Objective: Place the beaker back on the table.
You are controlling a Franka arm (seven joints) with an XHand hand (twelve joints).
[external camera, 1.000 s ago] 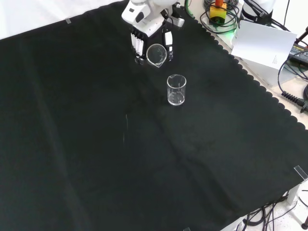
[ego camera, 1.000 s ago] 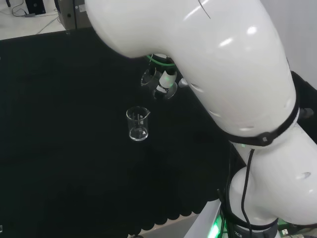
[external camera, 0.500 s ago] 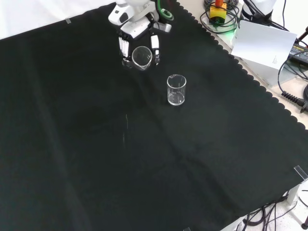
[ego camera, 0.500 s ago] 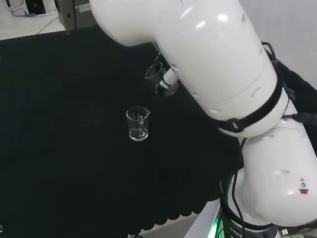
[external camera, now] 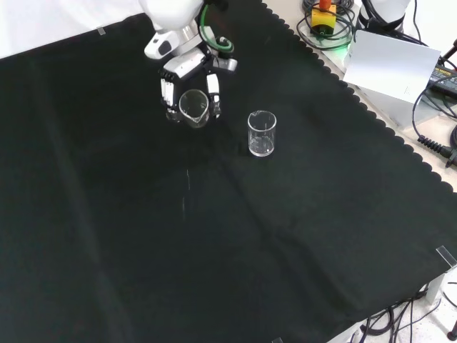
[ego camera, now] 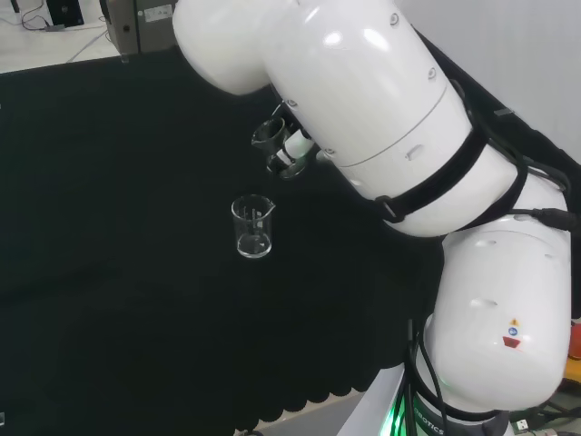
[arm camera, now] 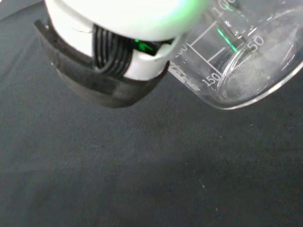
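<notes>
A clear glass beaker (external camera: 193,107) is held above the black cloth by the hand (external camera: 187,71), whose fingers (external camera: 213,95) curl down on both sides of it. It is tilted, its mouth facing the front camera. In the head view the held beaker (ego camera: 269,140) peeks out from under the white arm link, with the hand (ego camera: 292,147) beside it. The wrist view has the beaker (arm camera: 241,61) close up with printed scale marks, next to a finger (arm camera: 113,52). A second clear beaker (external camera: 261,133) stands upright on the cloth, to the right of the hand in the front view; the same standing beaker (ego camera: 252,226) appears in the head view.
The arm's big white links (ego camera: 381,136) take up the head view's right side. A white board (external camera: 393,64), cables (external camera: 437,107) and a red and yellow device (external camera: 323,13) lie beyond the cloth's scalloped edge (external camera: 371,118) at the front view's right.
The hand has carried the tilted beaker leftward and nearer in the front view, away from the cloth's far edge. The standing beaker has stayed put.
</notes>
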